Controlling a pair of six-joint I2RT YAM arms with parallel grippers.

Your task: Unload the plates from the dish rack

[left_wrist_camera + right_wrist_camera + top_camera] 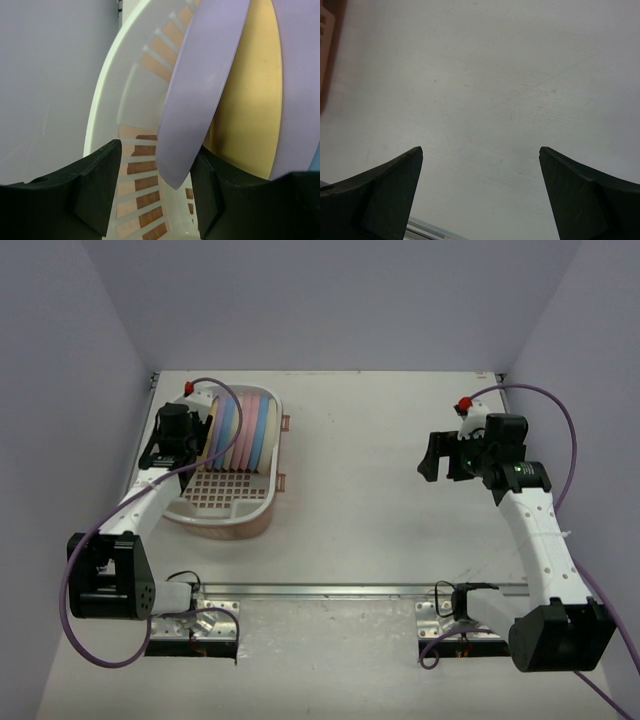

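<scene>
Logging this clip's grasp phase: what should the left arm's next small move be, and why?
Probably close the left gripper: its open fingers straddle the rim of the lavender plate in the dish rack, and nothing is gripped yet.

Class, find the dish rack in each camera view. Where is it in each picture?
Top external: dish rack at the left of the table.
Left wrist: dish rack curves up left of centre, white rim showing.
Right wrist: unclear; a pinkish sliver at the top-left edge may be it.
Shared landmark: the upright plates, in the top and left wrist views.
</scene>
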